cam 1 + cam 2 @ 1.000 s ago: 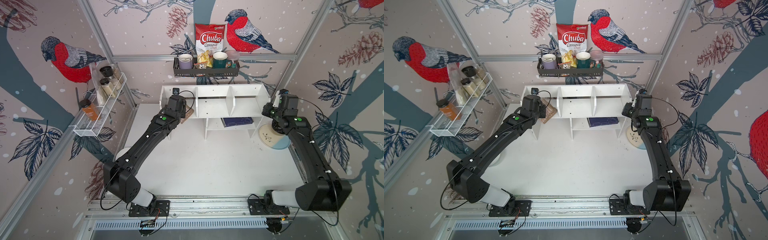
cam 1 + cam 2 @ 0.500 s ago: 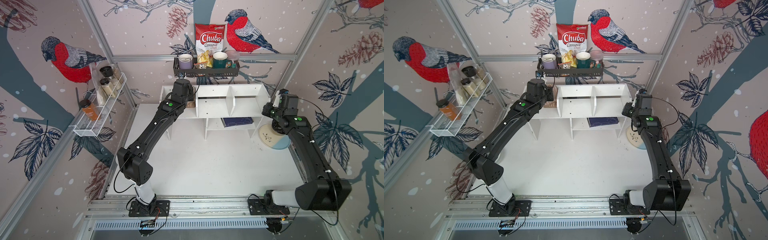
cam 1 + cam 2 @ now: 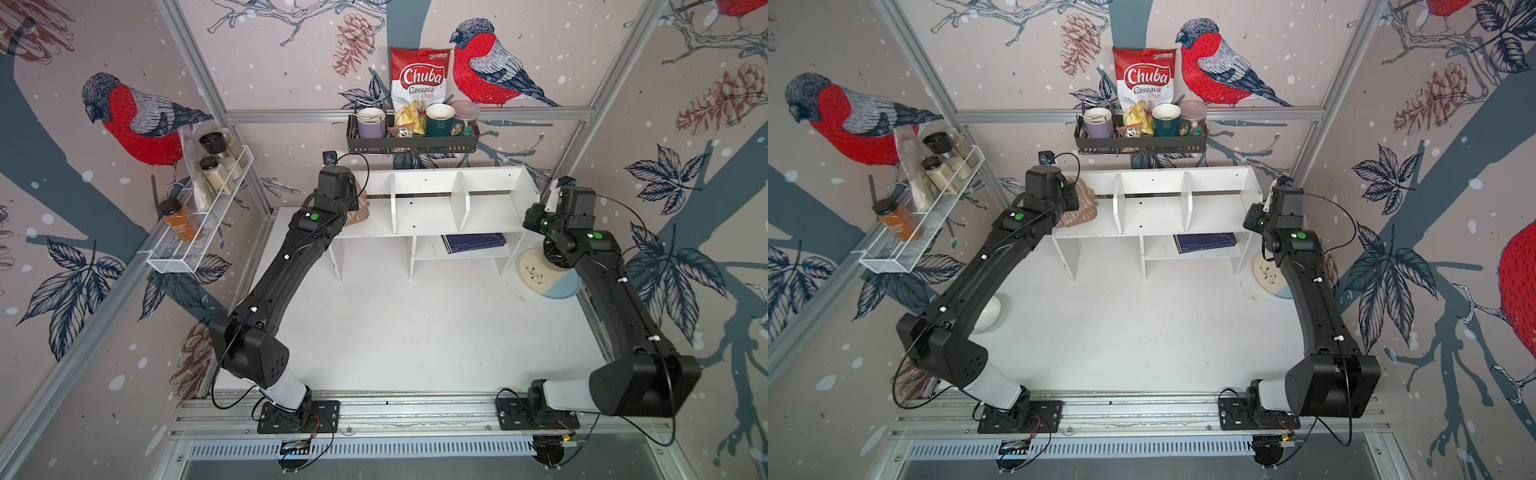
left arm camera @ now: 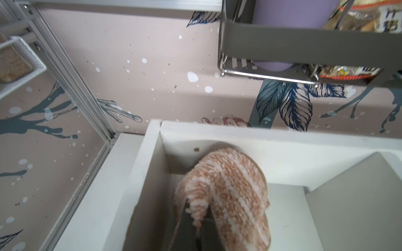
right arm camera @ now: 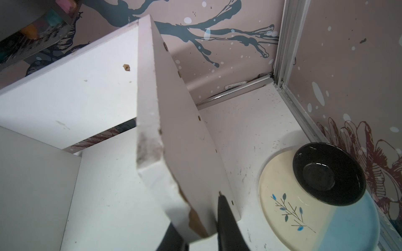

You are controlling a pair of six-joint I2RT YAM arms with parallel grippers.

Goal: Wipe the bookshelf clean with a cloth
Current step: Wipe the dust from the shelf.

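Step in hand, as judged: wiping of the upper deck, 9 o'clock bay.

Bookshelf point(image 3: 428, 216): white, at 12 o'clock of the table, three upper bays; middle and 3 o'clock bays bare but for a small brown speck point(image 5: 126, 67) on the back panel of the latter.

Cloth point(image 3: 1080, 203): tan with pale stripes, bunched inside the 9 o'clock bay near its back panel; contact with the bay floor not clear.

Left gripper point(image 4: 196, 219): closed tight on the cloth, fabric draped over both fingers.

Right gripper point(image 5: 195, 230): narrowly parted, clamped across the bookshelf's 3 o'clock end panel, one finger per face; judged a steadying hold.

Plate point(image 5: 274, 180) with black bowl point(image 5: 328, 173): on the table just beside that panel.

Next move, as judged: cloth pressed flat and dragged toward 6 o'clock along the bay floor, then lifted over the divider toward 3 o'clock, with the brace kept on.
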